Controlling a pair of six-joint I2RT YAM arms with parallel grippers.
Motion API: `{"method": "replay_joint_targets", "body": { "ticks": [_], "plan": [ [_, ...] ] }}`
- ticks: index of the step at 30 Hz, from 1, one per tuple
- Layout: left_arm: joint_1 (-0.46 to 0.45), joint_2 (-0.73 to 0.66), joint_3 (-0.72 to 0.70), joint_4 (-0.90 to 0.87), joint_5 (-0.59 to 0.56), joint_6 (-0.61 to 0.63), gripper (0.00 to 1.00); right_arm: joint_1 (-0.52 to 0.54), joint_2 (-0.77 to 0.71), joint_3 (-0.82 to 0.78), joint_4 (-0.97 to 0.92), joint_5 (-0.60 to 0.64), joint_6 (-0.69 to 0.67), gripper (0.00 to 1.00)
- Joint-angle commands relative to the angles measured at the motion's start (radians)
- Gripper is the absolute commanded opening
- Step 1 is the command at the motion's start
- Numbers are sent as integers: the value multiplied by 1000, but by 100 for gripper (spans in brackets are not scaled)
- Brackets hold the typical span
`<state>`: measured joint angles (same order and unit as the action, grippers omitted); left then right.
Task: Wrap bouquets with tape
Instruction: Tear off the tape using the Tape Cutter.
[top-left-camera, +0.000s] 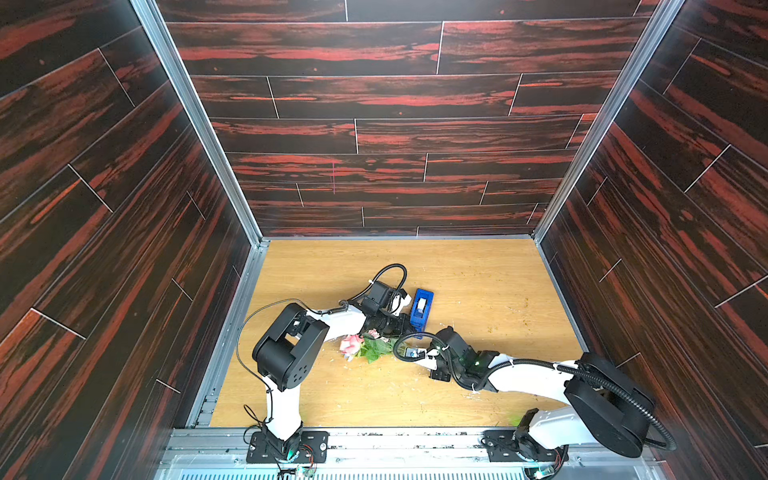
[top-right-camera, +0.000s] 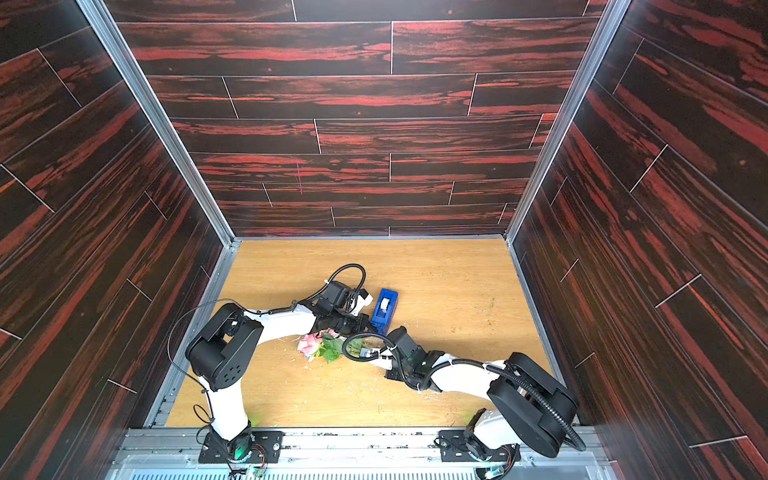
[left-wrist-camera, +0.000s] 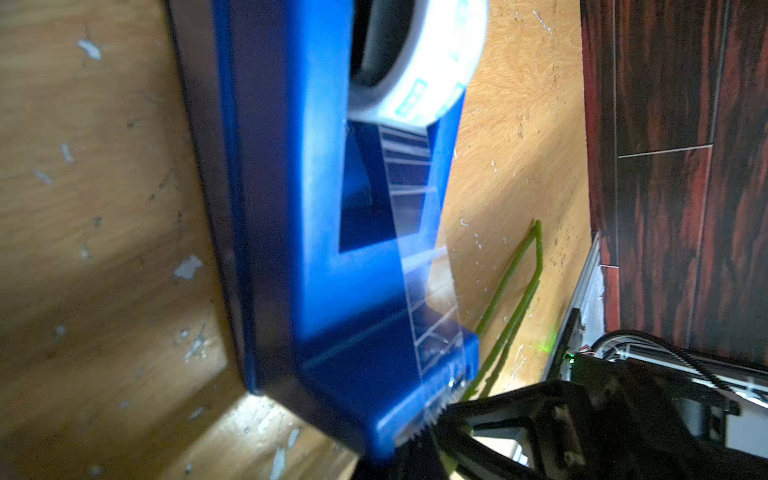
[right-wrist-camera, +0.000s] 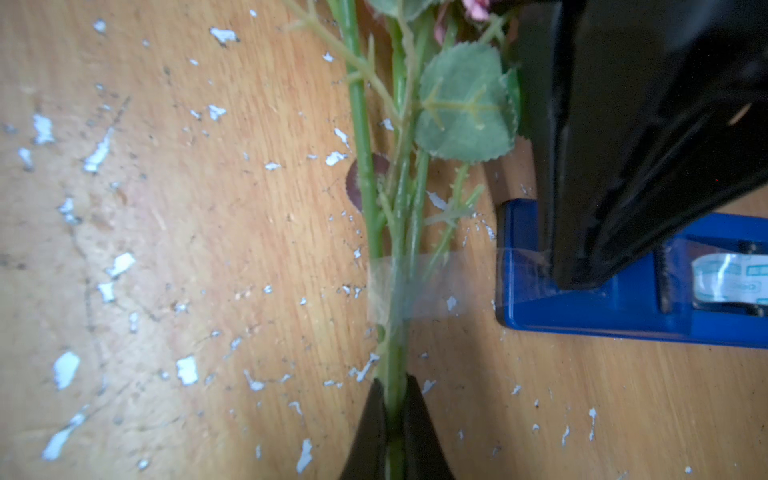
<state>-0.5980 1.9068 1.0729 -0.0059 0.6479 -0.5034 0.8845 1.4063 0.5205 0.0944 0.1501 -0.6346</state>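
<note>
The small bunch of pink roses with green leaves and stems (top-left-camera: 353, 345) is laid on the light wooden table (top-left-camera: 478, 282), near its middle. Clear sticky tape (right-wrist-camera: 419, 286) is stuck across the stems and stretched to the blue plastic tape holder (right-wrist-camera: 623, 320) just beside. The stems are pinched by the right gripper (right-wrist-camera: 394, 415). The left gripper (right-wrist-camera: 579, 278) is closed, tip by the holder's end.
</note>
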Motion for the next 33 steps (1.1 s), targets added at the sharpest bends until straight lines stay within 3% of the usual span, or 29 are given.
{"method": "replay_joint_targets", "body": {
  "ticks": [1,9,33],
  "plan": [
    [1,56,-25,-107,-173,10,0,-16,-77,61,-82,-80,-20,0],
    [1,35,12,-149,-170,13,0,-41,-122,109,-180,-146,-38,0],
    [10,149,-53,-91,-201,-22,0,-41,-68,76,-136,-165,-5,0]
  ]
}}
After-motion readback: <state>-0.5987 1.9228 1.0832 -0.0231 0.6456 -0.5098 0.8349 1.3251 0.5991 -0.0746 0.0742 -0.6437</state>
